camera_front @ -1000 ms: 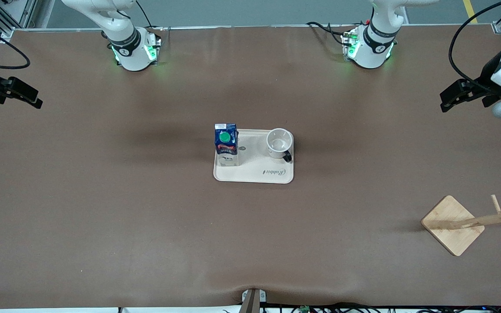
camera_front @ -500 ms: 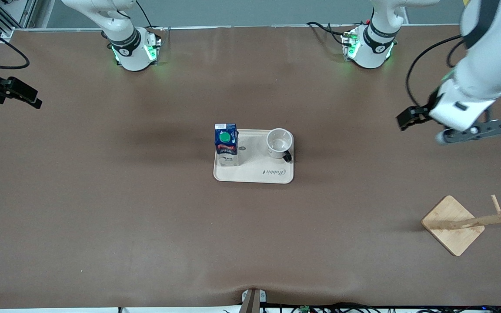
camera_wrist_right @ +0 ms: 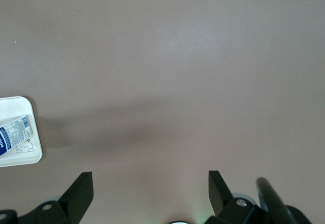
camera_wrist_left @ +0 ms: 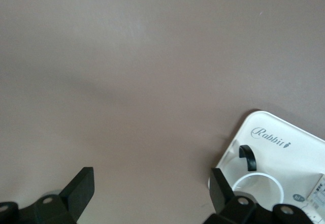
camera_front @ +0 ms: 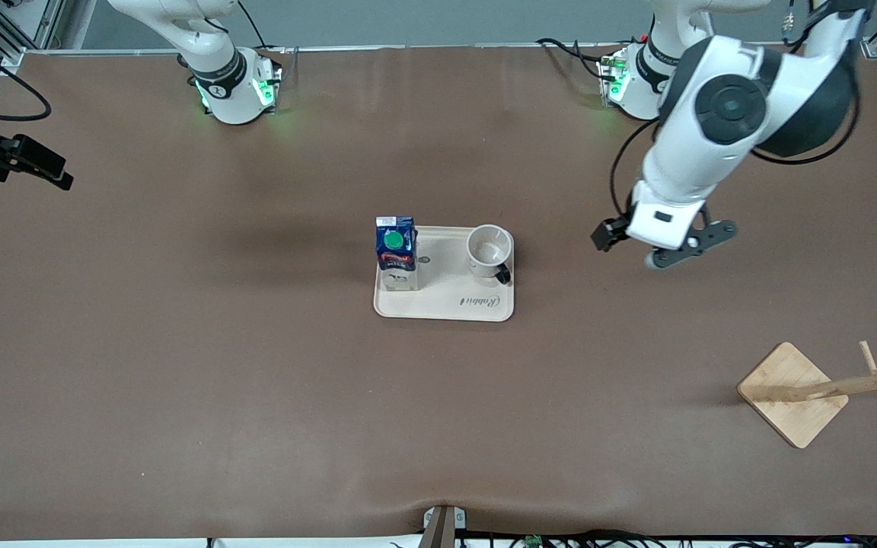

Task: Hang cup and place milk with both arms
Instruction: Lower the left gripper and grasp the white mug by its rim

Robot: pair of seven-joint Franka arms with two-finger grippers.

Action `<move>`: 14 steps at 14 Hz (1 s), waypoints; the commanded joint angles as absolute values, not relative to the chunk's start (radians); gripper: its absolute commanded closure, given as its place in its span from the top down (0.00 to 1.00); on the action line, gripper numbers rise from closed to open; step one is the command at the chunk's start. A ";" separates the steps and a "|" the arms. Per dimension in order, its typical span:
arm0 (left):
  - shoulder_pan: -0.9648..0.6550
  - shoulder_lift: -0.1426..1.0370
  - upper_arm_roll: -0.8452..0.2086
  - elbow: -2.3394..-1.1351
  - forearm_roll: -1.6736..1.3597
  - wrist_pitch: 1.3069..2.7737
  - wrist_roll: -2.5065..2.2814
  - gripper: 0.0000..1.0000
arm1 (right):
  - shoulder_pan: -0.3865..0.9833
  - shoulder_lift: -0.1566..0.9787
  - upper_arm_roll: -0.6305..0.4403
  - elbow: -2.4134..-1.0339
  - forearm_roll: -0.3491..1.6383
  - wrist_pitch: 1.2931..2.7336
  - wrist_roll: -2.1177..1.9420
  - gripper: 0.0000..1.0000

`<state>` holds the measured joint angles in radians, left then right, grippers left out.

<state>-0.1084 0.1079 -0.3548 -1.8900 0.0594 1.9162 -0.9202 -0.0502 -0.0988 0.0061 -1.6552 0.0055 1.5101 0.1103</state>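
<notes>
Where glossy — round white cup (camera_front: 489, 250)

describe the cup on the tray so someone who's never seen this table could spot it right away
Near the middle of the brown table sits a cream tray printed "Rabbit". The cup stands upright on the tray's end toward the left arm's side, with the milk at the tray's other end. It is the small round white mug with a thin black loop handle, unlike the tall blue carton.

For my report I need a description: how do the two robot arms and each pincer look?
Both arms are white with dark grey joints and green-lit bases. The left arm carries black cables. The left pincer and right pincer are black, each with two flat fingers.
</notes>
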 commanded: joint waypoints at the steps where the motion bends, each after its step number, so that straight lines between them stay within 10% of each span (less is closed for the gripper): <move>1: -0.133 0.181 -0.414 -1.896 0.052 1.971 -1.064 1.00 | -0.060 -0.109 0.008 -1.660 0.023 1.508 0.097 1.00; 14: -0.305 0.446 -0.422 -1.944 0.066 2.249 -1.414 0.71 | -0.061 -0.107 0.008 -1.660 0.023 1.508 0.097 1.00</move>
